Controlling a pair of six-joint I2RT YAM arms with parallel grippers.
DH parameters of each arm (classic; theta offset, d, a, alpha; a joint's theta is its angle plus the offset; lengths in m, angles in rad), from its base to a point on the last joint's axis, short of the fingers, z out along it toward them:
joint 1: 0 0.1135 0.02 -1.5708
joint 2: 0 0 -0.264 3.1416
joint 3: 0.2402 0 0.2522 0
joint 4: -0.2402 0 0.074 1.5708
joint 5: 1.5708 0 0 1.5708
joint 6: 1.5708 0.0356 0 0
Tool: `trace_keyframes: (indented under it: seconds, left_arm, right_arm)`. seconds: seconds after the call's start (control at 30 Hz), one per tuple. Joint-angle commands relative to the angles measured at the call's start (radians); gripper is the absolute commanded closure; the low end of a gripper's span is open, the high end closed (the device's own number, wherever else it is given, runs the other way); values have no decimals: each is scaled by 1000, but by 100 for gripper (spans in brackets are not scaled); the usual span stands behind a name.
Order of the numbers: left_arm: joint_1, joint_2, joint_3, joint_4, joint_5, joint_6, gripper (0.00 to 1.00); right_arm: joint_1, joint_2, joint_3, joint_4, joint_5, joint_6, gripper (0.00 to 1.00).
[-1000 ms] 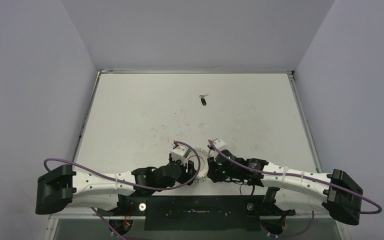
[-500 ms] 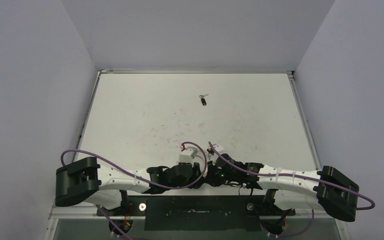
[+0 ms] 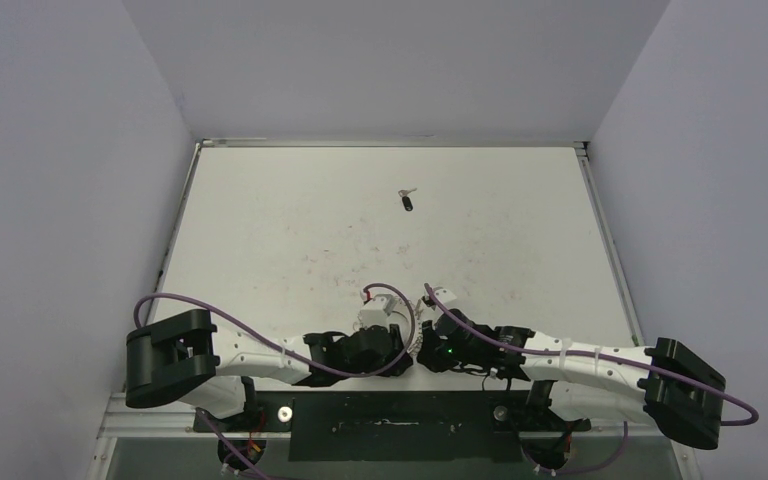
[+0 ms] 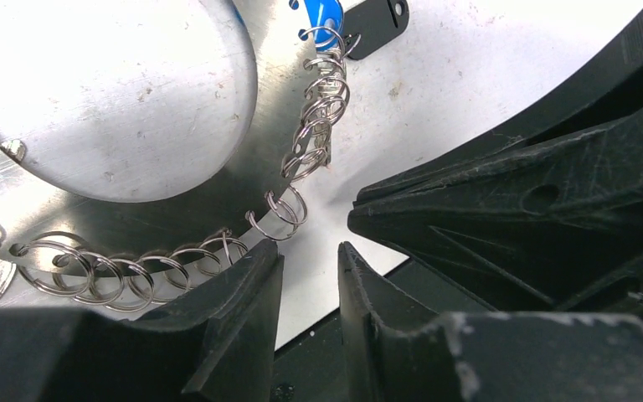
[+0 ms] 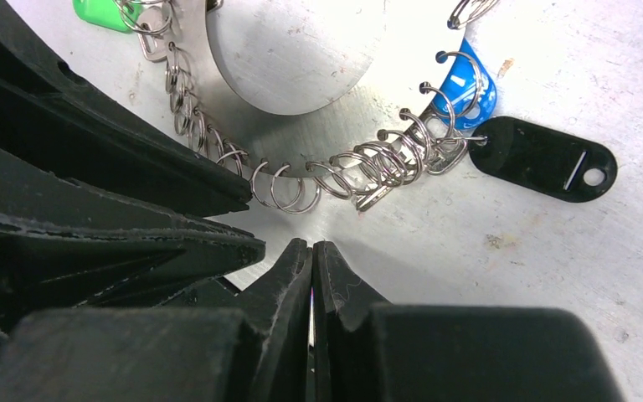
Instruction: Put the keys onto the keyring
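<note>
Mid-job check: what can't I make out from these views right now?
- keyring: top view, hidden under both arms; each wrist view shows only part of its rim.
- keys: top view, too small to tell one from two; wrist views show only those at the keyring's rim.
- green plastic piece: right wrist view, cut off by top edge.
- right claw: shut; its own fingers hide whether anything thin is pinched.

The left arm (image 3: pixel 260 357) and right arm (image 3: pixel 580 360) reach low and inward, wrists close together; the left gripper (image 4: pixel 310 264) stands narrowly parted and empty, the right gripper (image 5: pixel 311 251) with fingertips pressed together.
</note>
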Motion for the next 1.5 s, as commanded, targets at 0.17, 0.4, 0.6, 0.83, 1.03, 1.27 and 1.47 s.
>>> trace_keyframes:
  seconds: [0.17, 0.4, 0.6, 0.83, 1.03, 1.27, 1.47]
  left_arm:
    - [4, 26, 39, -47, -43, -53, 71]
    - [5, -2, -10, -67, -93, -135, 65]
    - [15, -35, -61, -56, -117, -161, 66]
    - [50, -94, -139, -58, -136, -196, 60]
    - [98, -194, -168, -196, -187, -191, 47]
    - [146, -391, -224, -351, -233, -170, 45]
    - [156, -551, -310, -303, -192, -153, 60]
  right_arm:
    - [7, -21, 11, -17, 39, -13, 97]
    - [6, -29, 7, 0, 27, -28, 96]
    - [8, -29, -9, 57, -7, -56, 96]
    - [9, -5, -5, 86, -19, -84, 96]
    - [8, 18, 11, 81, -19, -96, 96]
    - [12, 40, 26, 79, -17, -101, 96]
    - [15, 60, 34, 85, -15, -102, 95]
